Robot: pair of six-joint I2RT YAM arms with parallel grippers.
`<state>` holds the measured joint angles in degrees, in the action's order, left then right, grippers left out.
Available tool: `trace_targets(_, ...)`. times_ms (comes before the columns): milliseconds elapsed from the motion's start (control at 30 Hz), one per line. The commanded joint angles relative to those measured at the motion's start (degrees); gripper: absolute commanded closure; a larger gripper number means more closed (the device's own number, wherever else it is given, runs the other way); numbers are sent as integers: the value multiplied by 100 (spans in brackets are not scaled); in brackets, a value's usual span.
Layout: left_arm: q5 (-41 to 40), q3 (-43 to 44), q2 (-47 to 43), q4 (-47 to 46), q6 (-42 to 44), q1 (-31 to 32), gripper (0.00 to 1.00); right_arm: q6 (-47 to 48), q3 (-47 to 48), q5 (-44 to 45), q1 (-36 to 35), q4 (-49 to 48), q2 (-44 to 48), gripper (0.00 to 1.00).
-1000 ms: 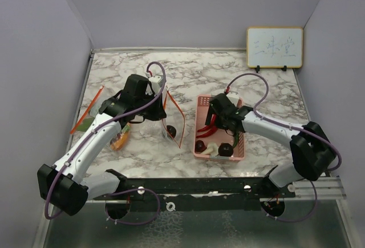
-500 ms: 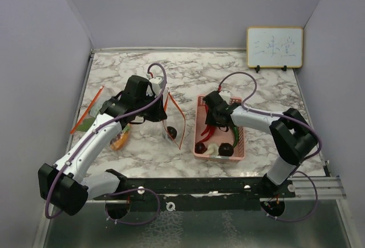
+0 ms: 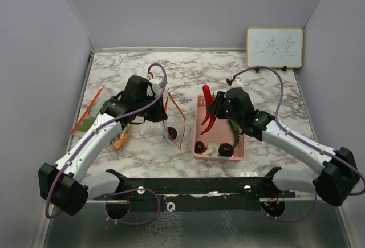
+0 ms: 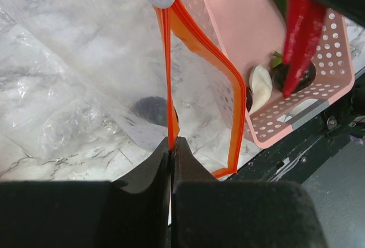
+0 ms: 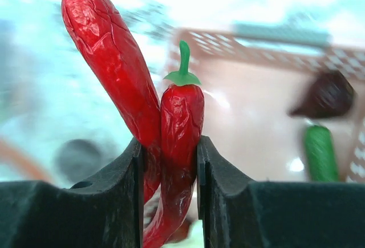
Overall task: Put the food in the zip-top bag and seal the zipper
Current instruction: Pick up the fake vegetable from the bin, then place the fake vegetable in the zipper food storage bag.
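Red chili peppers (image 5: 122, 65) within right claw (image 5: 169, 145)

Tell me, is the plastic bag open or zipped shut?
Open. The bag has its orange zipper strips gaping apart in a loop; the left claw pinches one strip.

Lab booth; grey walls (image 3: 199, 8), marble tabletop (image 3: 194, 71)

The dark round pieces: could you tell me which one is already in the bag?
The piece left of the pink basket, seen through the clear bag; the other two lie in that basket.
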<state>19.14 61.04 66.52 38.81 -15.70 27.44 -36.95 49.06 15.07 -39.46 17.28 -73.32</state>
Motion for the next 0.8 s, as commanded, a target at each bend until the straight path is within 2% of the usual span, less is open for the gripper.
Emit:
trace_targets(0, 251, 161, 84, -134, 8, -20, 100, 964, -139, -1610, -370, -1667, 947, 92)
trace_targets(67, 281, 236, 149, -112, 3, -20, 100, 1164, -37, -2030, -711, -2116, 1032, 92)
trace_targets(167, 373, 346, 184, -101, -52, -20, 100, 1539, 50, -1710, -1356, -2784, 861, 92)
trace_targets(267, 539, 440, 162, -100, -93, -20, 100, 1551, 77, -2186, -1431, -3531, 363, 92)
trace_targets(367, 577, 584, 168, -10, -89, -20, 100, 1275, 99, -2483, -1432, -3860, 29, 92)
trace_targets(500, 737, 677, 85, 43, -97, -20, 100, 933, -406, -2449, -1433, -4692, 1, 92)
trace_targets(600, 1058, 640, -14, -42, -197, -19, 100, 934, -520, -2244, -1430, -4857, -15, 92)
trace_targets(767, 1509, 555, -280, -136, -329, -19, 100, 1188, -507, -1525, -1432, -4469, -27, 92)
